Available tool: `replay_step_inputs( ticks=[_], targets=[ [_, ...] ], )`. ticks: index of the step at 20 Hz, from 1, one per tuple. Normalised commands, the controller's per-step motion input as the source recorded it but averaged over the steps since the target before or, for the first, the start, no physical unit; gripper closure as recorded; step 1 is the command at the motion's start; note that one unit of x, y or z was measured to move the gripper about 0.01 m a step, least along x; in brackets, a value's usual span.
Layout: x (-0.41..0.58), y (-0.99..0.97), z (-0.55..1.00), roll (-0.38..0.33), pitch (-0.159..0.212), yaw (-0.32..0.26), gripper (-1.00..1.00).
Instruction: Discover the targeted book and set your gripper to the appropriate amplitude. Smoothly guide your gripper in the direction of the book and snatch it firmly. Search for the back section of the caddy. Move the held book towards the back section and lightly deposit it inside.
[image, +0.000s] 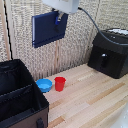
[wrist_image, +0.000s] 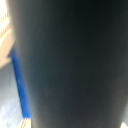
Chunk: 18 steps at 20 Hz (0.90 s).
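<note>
Hanging high above the wooden table (image: 95, 100), the book (image: 47, 29) is held up in the air by the gripper (image: 60, 19), whose blue-tipped fingers are closed on the book's upper right corner as the exterior view shows it. The dark navy cover faces the camera and tilts slightly, in front of the pale woven wall at the far side. The caddy (image: 20, 95) sits at the exterior view's left near corner, well below the book and apart from it, its black fabric dividers open to the top. A round blue bowl (image: 44, 85) and a red cup (image: 60, 83) stand just beside each other on the table, right of the caddy. A glossy black machine (image: 109, 52) stands far right. In the wrist view, a dark blurred surface fills nearly everything, with a blue strip (wrist_image: 20, 85) along one side.
</note>
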Motion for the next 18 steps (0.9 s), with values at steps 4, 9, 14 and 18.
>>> replay_step_inputs(
  ticks=[4,9,14,18],
  targets=[
    [0.23,0.89,0.25,0.0,0.015,-0.057,1.0],
    [0.234,0.89,0.26,0.0,0.009,-0.059,1.0],
    [0.232,0.89,0.26,0.0,0.008,-0.06,1.0],
    [0.234,0.89,0.27,0.0,0.012,-0.056,1.0]
  ],
)
